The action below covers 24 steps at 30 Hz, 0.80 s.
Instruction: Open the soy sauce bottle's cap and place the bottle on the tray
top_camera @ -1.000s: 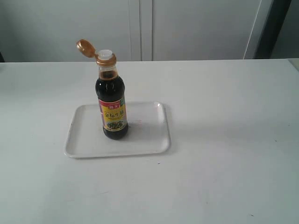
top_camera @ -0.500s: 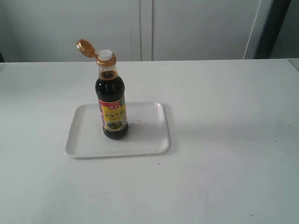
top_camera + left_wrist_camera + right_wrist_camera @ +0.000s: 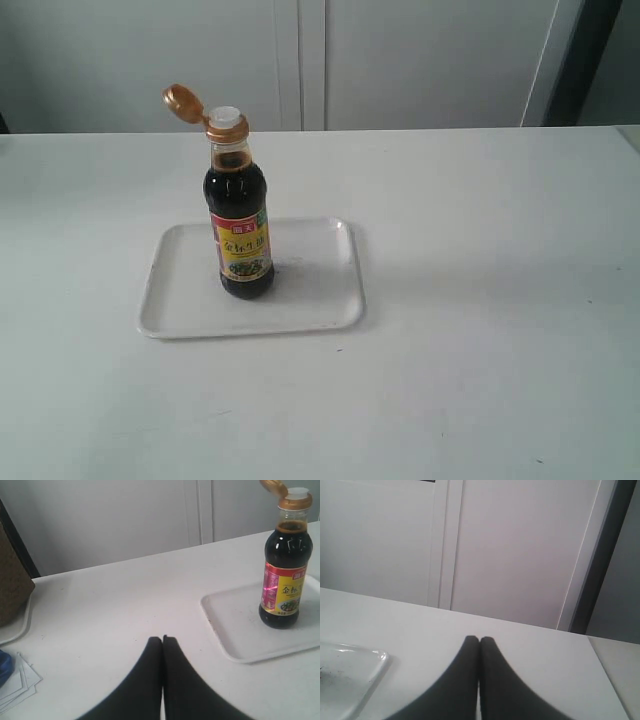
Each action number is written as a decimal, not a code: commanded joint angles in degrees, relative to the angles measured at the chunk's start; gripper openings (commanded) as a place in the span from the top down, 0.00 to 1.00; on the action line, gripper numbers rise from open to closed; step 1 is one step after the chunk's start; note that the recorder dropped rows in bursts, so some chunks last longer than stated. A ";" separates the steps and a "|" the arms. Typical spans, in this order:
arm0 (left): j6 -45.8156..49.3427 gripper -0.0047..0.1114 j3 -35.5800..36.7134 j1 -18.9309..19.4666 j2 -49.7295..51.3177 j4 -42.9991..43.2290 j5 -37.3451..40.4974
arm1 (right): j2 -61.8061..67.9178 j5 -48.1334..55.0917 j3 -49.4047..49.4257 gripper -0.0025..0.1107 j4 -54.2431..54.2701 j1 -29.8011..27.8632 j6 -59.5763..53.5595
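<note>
While both arms' fingers (image 3: 162,639) (image 3: 479,640) rest clenched, empty, white table (image 3: 480,300) meets pale wall panels (image 3: 420,60).

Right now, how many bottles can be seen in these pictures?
1. The small clear bottle of dark brown liquid with a yellow-and-red label stands upright on the flat white rectangular plastic tray, its golden-brown flip cap open. No other bottle shows.

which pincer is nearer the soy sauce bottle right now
Probably left. The left pincer, shut, sees the whole soy sauce bottle standing on the tray. The right pincer, also shut, sees only a tray corner.
</note>
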 commanded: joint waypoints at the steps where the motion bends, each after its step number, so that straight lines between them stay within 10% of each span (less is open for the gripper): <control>1: 1.15 0.96 0.33 0.11 -0.36 -0.65 0.17 | -0.41 0.01 0.23 0.98 0.16 -0.12 -0.28; 24: -4.46 0.96 16.03 0.11 -0.36 -1.04 -9.11 | -0.41 0.00 0.23 0.98 0.16 -0.12 -0.28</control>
